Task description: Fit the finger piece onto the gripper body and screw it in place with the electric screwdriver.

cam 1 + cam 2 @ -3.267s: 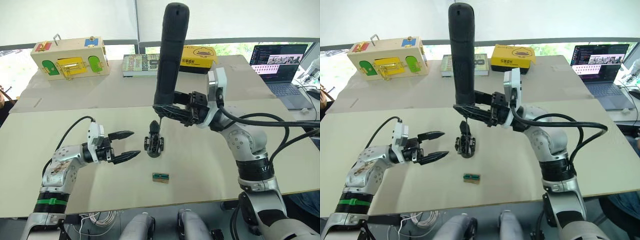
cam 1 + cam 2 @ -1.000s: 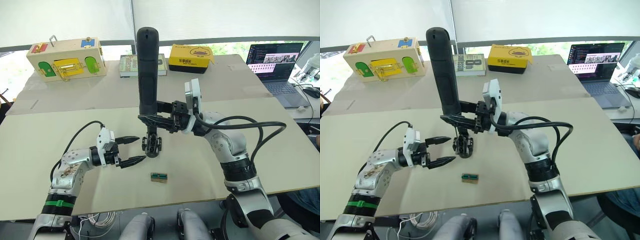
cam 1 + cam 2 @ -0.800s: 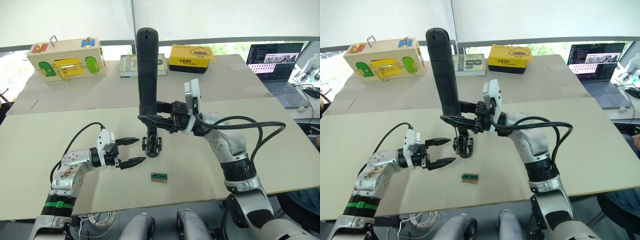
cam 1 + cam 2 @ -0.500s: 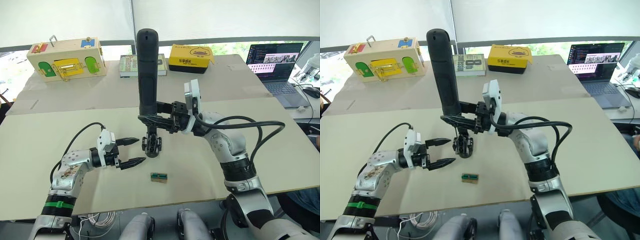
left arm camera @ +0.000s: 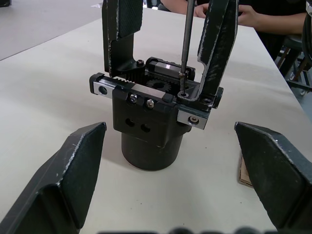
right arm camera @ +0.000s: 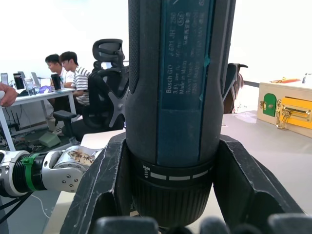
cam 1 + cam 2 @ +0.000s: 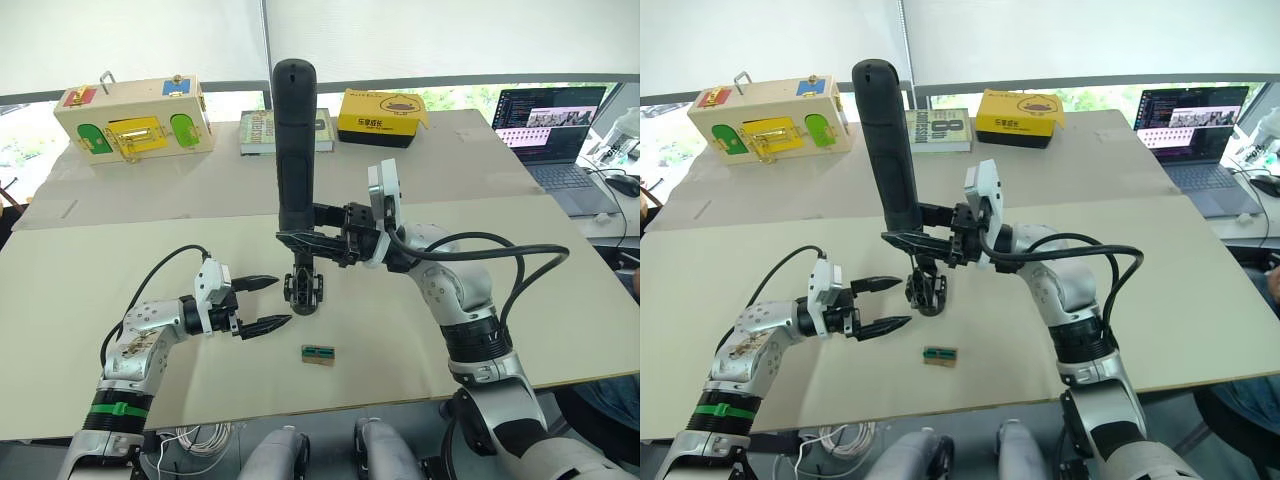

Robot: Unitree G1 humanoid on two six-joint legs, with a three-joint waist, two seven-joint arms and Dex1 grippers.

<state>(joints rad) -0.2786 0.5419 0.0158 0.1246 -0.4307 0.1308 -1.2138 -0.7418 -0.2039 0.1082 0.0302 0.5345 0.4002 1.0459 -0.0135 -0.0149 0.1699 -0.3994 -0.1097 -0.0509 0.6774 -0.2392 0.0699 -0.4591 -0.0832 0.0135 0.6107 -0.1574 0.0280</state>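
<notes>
One gripper body [image 7: 304, 290] stands upright mid-surface [image 7: 400, 330]; two finger pieces [image 5: 122, 34] rise from its top in the left wrist view. One electric screwdriver [image 7: 292, 150] held vertical, right tool [image 7: 305, 238] clamped around its lower barrel, bit down at a screw on the body's top. Left tool [image 7: 262, 303] hovers just beside the body, spread wide, holding nothing. One green-and-tan piece [image 7: 319, 354] lies near the body, apart

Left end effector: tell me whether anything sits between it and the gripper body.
Nothing visible does. The left end effector is open and faces the gripper body across bare table. The green piece lies nearer the robot, off that line.
</notes>
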